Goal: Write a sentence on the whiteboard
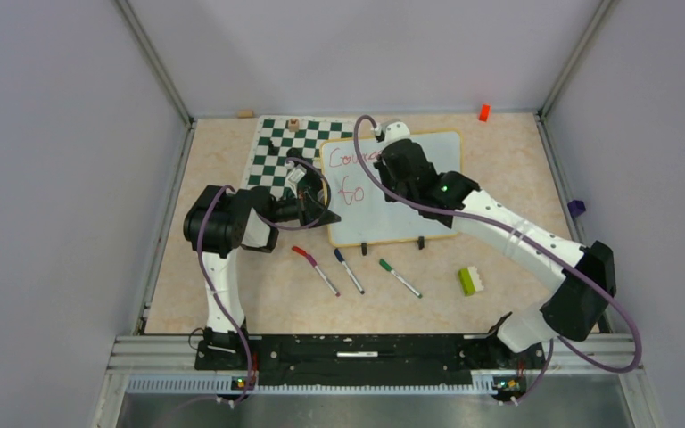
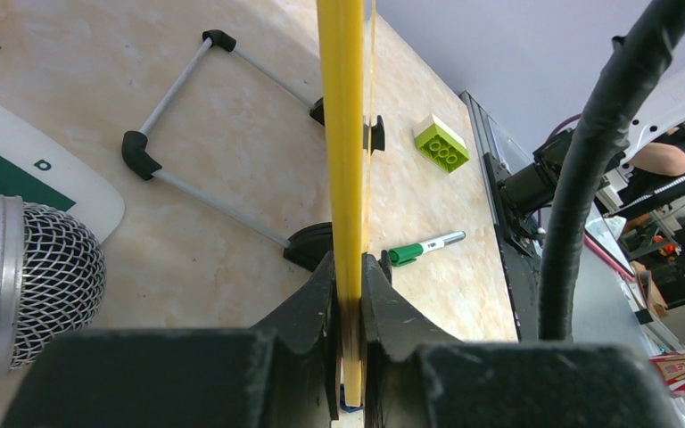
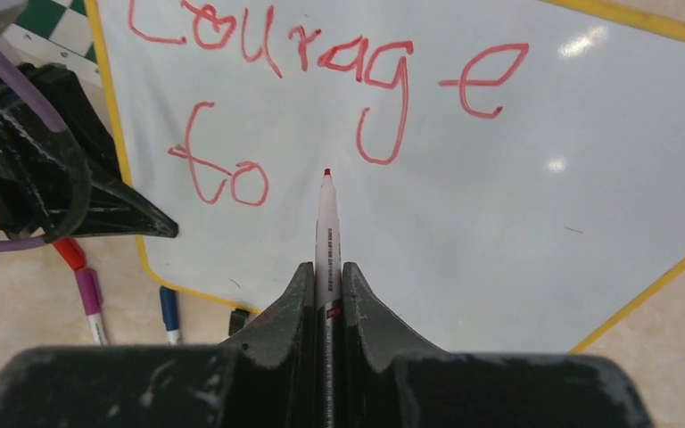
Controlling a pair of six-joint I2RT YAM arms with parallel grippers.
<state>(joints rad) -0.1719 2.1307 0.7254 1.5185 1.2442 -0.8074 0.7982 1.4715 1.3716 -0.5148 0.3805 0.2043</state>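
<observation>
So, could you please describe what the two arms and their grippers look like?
Both arms have white links and bulky black joint housings: the left arm, the right arm. A purple cable loops along each. A green light glows near the right wrist. The left gripper and right gripper have black, wedge-shaped, scuffed fingers.

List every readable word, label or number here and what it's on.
"Courage": red handwriting, top line of the whiteboard.
"to": red, the line beneath.
"D", probably: chess mat border.
Print on the marker barrel: too small to read.
</observation>
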